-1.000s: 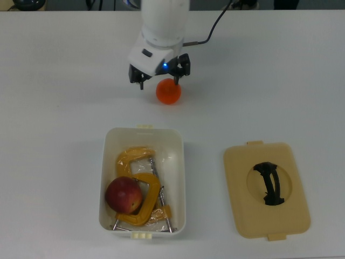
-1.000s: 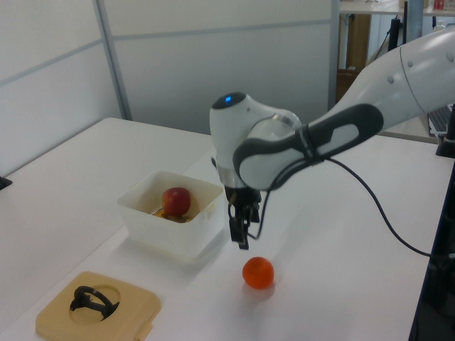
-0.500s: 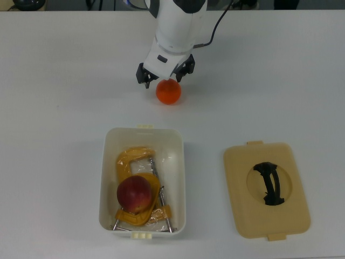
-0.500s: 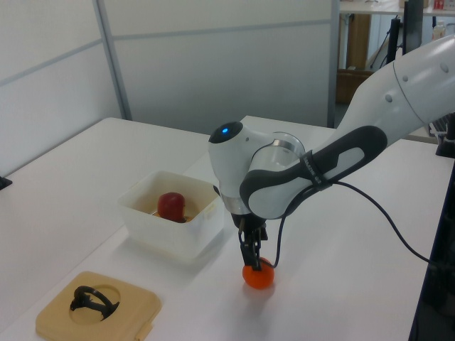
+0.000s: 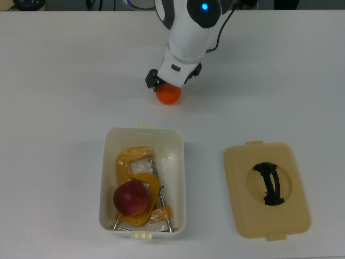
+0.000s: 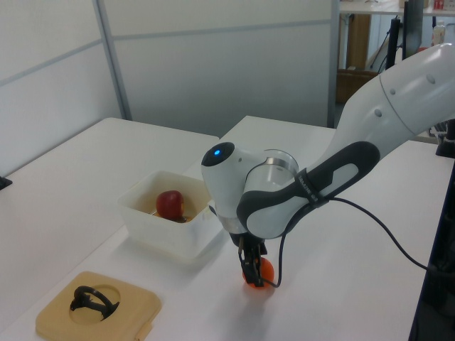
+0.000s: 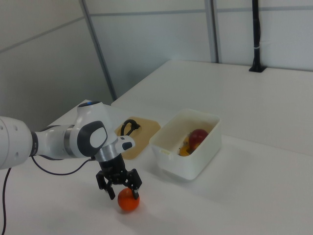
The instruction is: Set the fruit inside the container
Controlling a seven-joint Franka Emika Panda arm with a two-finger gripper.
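The orange (image 5: 169, 97) rests on the white table just beyond the tub's far short end in the top view. My gripper (image 5: 168, 86) is down over it, open, with a finger on each side of the orange (image 7: 128, 201), which the right view shows under the gripper (image 7: 123, 192). The dark red apple (image 5: 131, 198) lies inside the white container (image 5: 179, 162), on top of yellow-orange C-clamps (image 5: 133, 157). In the left view the gripper (image 6: 252, 273) partly hides the orange (image 6: 264, 271), and the apple (image 6: 170, 204) shows above the container's rim (image 6: 162, 231).
A flat beige lid with a black handle (image 5: 267, 190) lies on the top view's right of the tub. The arm's black cable (image 6: 370, 220) trails behind the arm. White table surface surrounds the tub and the orange.
The gripper has moved over the orange and come down around it. The apple has shifted a little inside the tub. The orange has stayed in place.
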